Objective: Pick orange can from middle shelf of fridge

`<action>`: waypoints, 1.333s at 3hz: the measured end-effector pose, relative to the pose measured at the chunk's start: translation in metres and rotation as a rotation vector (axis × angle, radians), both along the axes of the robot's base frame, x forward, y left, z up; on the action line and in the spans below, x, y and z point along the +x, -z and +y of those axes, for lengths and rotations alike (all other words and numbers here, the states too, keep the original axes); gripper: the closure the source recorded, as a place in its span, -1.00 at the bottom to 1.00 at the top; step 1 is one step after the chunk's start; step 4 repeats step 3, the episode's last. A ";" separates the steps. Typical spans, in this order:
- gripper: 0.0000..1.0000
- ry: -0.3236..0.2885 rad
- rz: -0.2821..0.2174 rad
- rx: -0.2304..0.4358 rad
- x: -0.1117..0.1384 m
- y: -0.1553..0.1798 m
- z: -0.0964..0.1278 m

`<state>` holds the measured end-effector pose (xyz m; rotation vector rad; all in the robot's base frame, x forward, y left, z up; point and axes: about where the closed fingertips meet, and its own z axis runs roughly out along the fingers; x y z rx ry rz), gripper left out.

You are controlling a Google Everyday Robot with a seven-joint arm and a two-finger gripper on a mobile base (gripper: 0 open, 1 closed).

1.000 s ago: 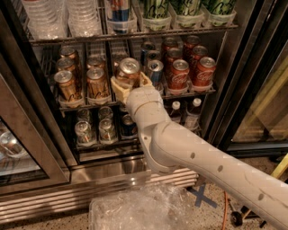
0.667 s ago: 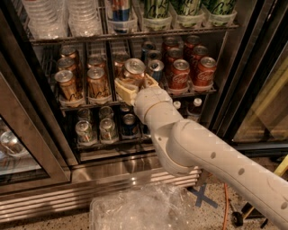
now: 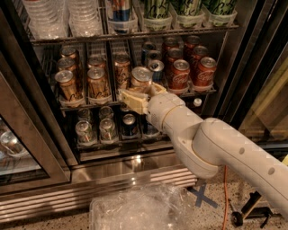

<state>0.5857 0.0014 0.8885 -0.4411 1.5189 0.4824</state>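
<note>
Gripper (image 3: 140,92) clamped on orange can (image 3: 141,77), held just in front of middle shelf (image 3: 85,104) centre lane in fridge (image 3: 126,169). Red Coca-Cola cans (image 3: 180,74) right; more orange cans (image 3: 96,83) left, script unreadable.

i see red coca-cola cans (image 3: 181,74) just right of the gripper (image 3: 135,99) at centre view, a blue-and-silver can (image 3: 156,68) beside them, clear cups (image 3: 83,18) and green cans (image 3: 186,9) above, small dark cans (image 3: 129,126) below, and crinkled plastic (image 3: 139,209) on the speckled floor (image 3: 216,218).
</note>
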 end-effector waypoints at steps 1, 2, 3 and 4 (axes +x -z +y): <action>1.00 -0.102 -0.016 0.065 -0.009 -0.007 -0.005; 1.00 -0.224 -0.065 0.124 -0.027 -0.021 -0.001; 1.00 -0.305 -0.095 0.139 -0.044 -0.031 0.013; 1.00 -0.305 -0.095 0.139 -0.044 -0.031 0.013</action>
